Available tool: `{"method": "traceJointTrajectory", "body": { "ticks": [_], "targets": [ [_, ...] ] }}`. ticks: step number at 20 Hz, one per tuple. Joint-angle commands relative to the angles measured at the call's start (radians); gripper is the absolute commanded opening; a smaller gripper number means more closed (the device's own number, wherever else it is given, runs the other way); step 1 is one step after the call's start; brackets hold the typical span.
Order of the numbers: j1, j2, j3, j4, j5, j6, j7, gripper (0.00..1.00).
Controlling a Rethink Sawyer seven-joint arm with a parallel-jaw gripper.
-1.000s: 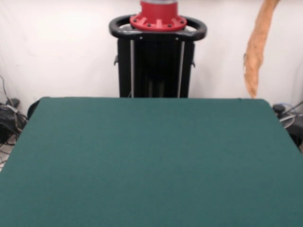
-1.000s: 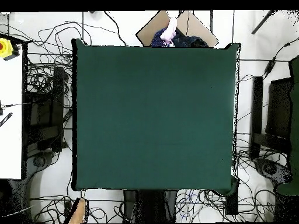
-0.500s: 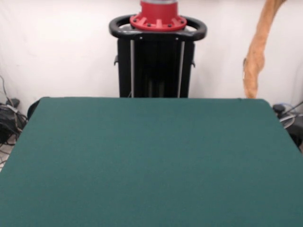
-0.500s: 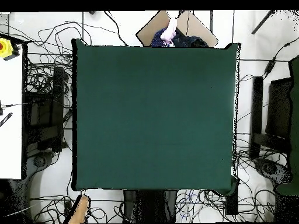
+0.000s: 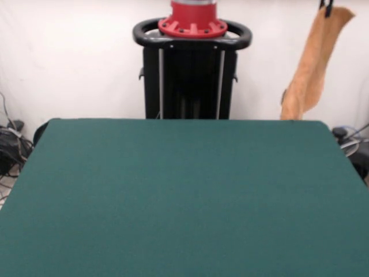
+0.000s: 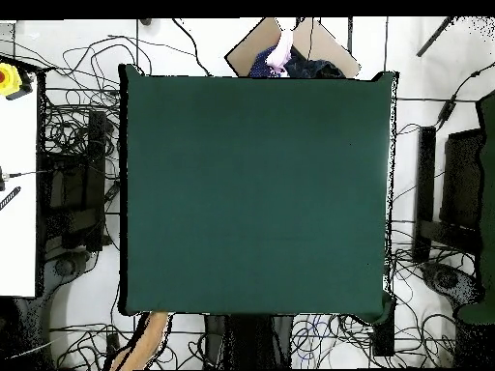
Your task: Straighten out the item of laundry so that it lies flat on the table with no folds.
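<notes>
While the light-orange terry towel (image 5: 311,63) hangs in the air beyond the far right corner of the large green felt-covered table (image 5: 184,196), it touches no part of the cloth top. The black gripper (image 5: 327,6) shows only its tips at the top edge, pinching the towel's upper corner. In the overhead view the towel (image 6: 145,340) is just outside the table edge. If it is lowered there, I judge it may land half off the table, or bunch. No writing is readable.
</notes>
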Motion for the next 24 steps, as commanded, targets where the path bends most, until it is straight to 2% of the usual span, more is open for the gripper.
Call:
{"method": "traceJointTrajectory", "body": {
  "ticks": [1,4,7,10,12,13,18,20,24],
  "targets": [
    [-0.175,-0.047,-0.063,0.193,-0.069,-0.131,-0.053,0.0],
    [-0.292,-0.016,0.013,0.183,-0.089,-0.167,-0.08,0.0],
    [-0.401,-0.034,0.103,0.185,-0.059,-0.176,-0.112,0.0],
    [-0.526,-0.063,0.191,0.179,-0.014,-0.163,-0.193,0.0],
    [-0.605,-0.051,0.247,0.158,-0.016,-0.166,-0.211,0.0],
    [-0.633,-0.041,0.262,0.138,-0.036,-0.159,-0.194,0.0],
    [-0.685,0.042,0.182,-0.077,-0.274,-0.03,-0.128,0.0],
    [-0.728,0.084,0.2,-0.137,-0.327,-0.019,-0.128,0.0],
    [-0.825,0.156,0.259,-0.211,-0.382,-0.03,-0.152,0.0]
  ]
}}
